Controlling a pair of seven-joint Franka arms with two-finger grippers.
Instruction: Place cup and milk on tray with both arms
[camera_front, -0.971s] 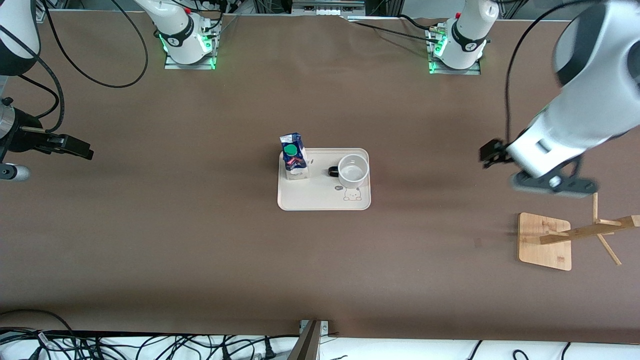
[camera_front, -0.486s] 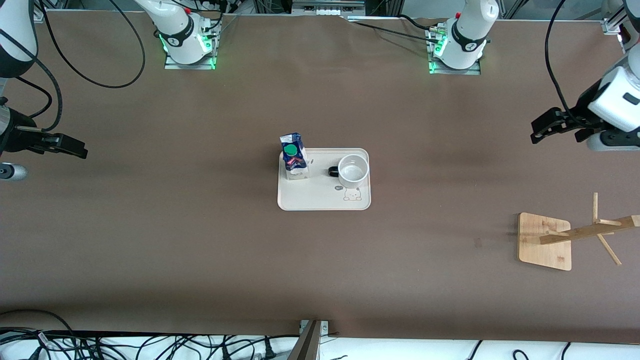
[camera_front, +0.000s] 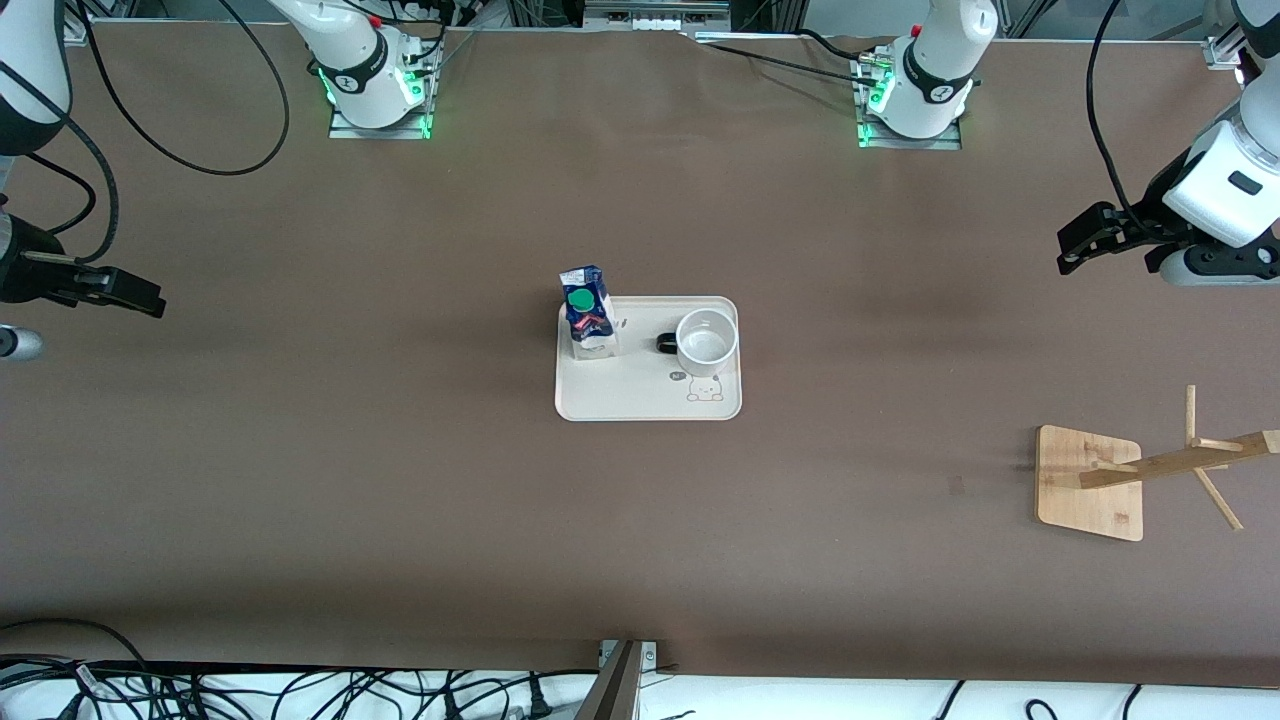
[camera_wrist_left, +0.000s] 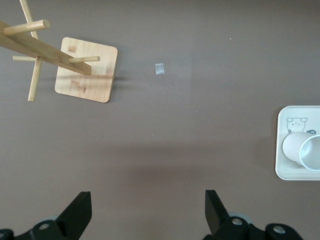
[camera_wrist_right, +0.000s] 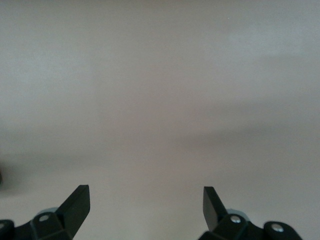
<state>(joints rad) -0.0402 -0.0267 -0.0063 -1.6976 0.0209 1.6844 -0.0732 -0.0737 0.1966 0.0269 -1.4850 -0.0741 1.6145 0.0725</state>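
Observation:
The cream tray lies in the middle of the table. The milk carton stands upright on the tray's corner toward the right arm's end. The white cup stands upright on the tray beside it, its black handle toward the carton. In the left wrist view part of the tray and the cup show at the edge. My left gripper is open and empty, up over bare table at the left arm's end. My right gripper is open and empty, up over bare table at the right arm's end.
A bamboo stand with pegs and a square base is near the left arm's end, nearer to the front camera than the tray; it also shows in the left wrist view. Cables lie along the table's front edge.
My left arm has swung up and away from the bamboo stand toward the table's edge, then nearly settled. My right gripper has drifted slightly outward. Tray, cup and milk have not moved.

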